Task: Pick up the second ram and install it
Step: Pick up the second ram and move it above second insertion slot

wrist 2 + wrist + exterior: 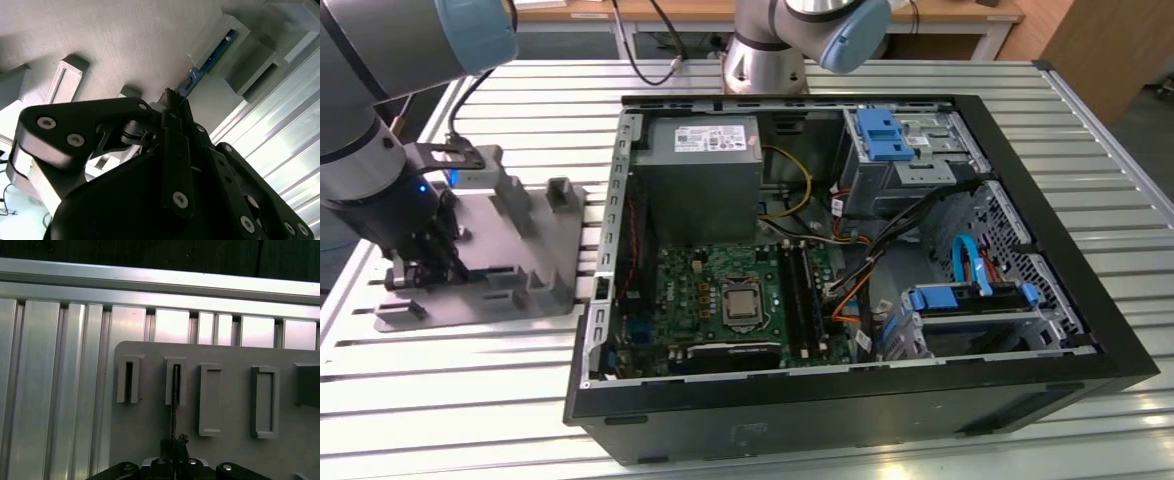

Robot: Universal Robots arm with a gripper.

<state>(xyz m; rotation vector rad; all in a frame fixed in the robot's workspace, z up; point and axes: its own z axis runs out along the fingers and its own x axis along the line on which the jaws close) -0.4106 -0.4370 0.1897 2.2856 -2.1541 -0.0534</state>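
Note:
The second ram (pixel 207 60) is a thin bluish stick seen edge-on, its far end sitting in a slot of the grey holder block (pixel 125 40). My gripper (pixel 172 97) is closing on its near end, the black fingers nearly together around it. In the first wrist view the second ram (pixel 173 405) is a thin dark line running from a slot of the holder block (pixel 145 430) down to my gripper (pixel 172 442). In the exterior view my gripper (pixel 424 270) stands low over the holder block (pixel 520 240) at that view's left, well apart from the black motherboard slots (pixel 798 290).
The open computer case (pixel 854 400) lies on the slatted metal table (pixel 454 400), with a grey power supply (pixel 700 160), blue drive brackets (pixel 881 135), and loose cables (pixel 881 250) beside the motherboard. The holder block has several raised slots (pixel 262 400).

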